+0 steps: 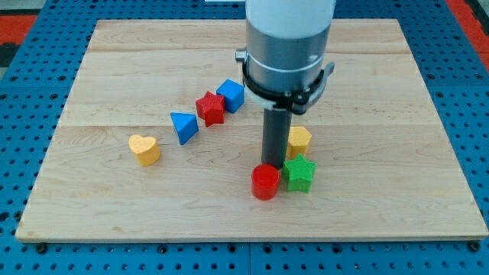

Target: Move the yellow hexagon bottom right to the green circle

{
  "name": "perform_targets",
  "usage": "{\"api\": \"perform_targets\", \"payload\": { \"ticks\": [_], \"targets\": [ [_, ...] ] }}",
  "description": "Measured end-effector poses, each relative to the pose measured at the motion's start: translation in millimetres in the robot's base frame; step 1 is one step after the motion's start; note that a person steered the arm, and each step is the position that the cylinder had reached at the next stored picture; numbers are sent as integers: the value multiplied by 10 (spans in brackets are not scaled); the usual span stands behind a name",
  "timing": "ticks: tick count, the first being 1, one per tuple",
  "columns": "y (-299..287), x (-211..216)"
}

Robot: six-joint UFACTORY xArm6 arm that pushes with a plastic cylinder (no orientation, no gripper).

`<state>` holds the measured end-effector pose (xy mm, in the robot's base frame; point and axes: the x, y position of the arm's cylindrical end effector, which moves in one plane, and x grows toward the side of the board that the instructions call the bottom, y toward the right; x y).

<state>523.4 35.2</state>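
Wooden bench of pale planks sits on a blue pegboard, with a red strip at the far corners. No hand on this arm, only a dark rod under a big grey cylinder body with a black clamp ring.

Nearest the camera: red cylinder, right of centre on the near half of the bench. Green star is just to its right, touching or nearly touching it.

My tip comes down just behind the red cylinder, at the green star's far left corner; the very end is partly hidden by the red cylinder, so contact cannot be told.

Yellow hexagon, the task block, is right behind the green star and just right of the rod, partly covered by it. Looks touching the rod, not certain.

Yellow heart is well off to the left, alone.

Farther back, a diagonal row runs left-near to right-far: blue triangle, then red star, then blue cube. Red star and blue cube touch; blue triangle is just beside the red star.

No green circle seen in this view.
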Motion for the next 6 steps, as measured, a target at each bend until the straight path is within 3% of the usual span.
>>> {"api": "perform_targets", "payload": {
  "ticks": [3, 4, 6],
  "targets": [
    [381, 155],
    [96, 13],
    [444, -416]
  ]
}}
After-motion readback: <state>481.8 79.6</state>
